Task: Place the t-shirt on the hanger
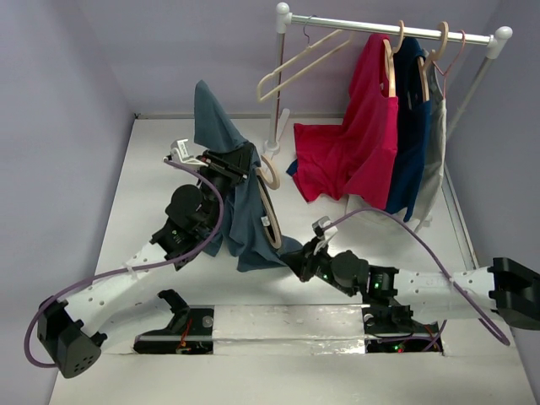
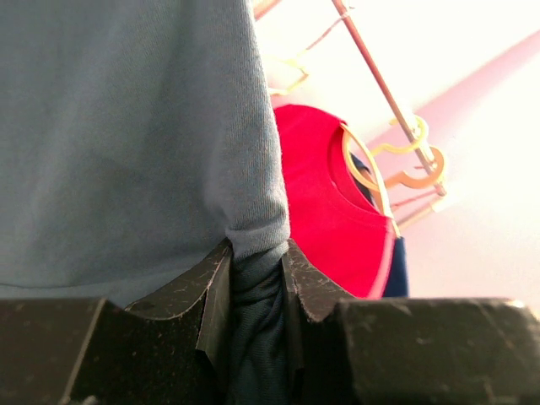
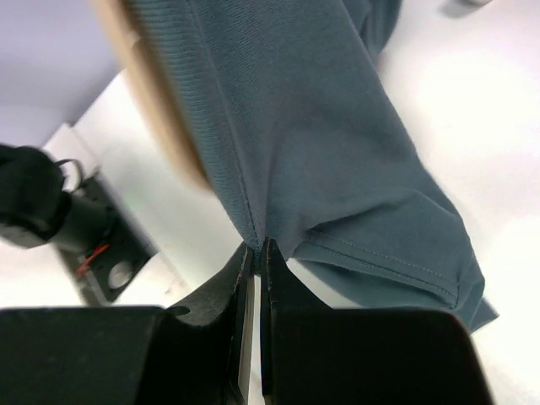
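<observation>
Our left pincer (image 2: 256,249) is up high. Its two fingers are squeezed on a thick bunch of the t-shirt (image 1: 245,224), and the blue-grey cloth is packed tight between them. Some of the t-shirt stands up in a point above this pincer. Most of it hangs down below it.

The hanger (image 3: 160,118) is right beside the left pincer too. Its thick hook curls out next to the fingers. Its long curved side runs down below them, along the edge of the hanging cloth. We cannot tell if the fingers also hold the hanger, because the cloth hides that spot.

Our right pincer (image 3: 257,249) is down low, near the worktop (image 1: 143,169). Its fingers are pressed almost together, and they pinch a thin fold at the bottom of the t-shirt. From this pincer the cloth goes up and away, and the hem spreads out to one side. The hanger is a little way up from these fingers, right against the cloth.

Far past both pincers, well apart from them, a red shirt (image 1: 359,143) and a navy shirt (image 1: 411,143) hang on a rail (image 1: 396,31).
</observation>
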{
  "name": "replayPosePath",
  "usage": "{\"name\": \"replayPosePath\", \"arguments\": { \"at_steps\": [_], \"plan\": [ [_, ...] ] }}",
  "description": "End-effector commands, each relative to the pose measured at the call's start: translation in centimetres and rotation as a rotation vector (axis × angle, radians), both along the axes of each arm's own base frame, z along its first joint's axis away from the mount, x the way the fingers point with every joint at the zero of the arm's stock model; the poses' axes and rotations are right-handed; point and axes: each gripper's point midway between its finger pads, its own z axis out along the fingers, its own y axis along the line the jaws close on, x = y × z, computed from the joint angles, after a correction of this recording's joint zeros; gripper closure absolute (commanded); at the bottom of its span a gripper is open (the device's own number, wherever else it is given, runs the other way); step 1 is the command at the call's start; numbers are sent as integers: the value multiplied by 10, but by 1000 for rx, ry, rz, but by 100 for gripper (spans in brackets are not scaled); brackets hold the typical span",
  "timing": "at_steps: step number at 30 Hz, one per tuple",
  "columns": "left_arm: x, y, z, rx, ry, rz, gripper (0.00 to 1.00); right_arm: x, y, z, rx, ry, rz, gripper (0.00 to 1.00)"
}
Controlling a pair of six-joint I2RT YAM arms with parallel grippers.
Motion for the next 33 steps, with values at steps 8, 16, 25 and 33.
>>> {"name": "replayPosePath", "arguments": {
  "at_steps": [8, 16, 25, 33],
  "plan": [
    [-4, 53, 73, -182, -240, 190, 100, -45, -23, -29, -76, 157, 81, 100],
    [2, 26, 25, -113, -184, 86, 100, -40, -9, 41, -25, 86, 66, 100],
    [-16, 16, -35, -159, -17, -55, 100, -14, 7, 55, -181, 29, -52, 56],
    [-20, 13, -59, -141, 60, -85, 100, -26, -19, 54, -136, 47, -10, 40]
  ]
}}
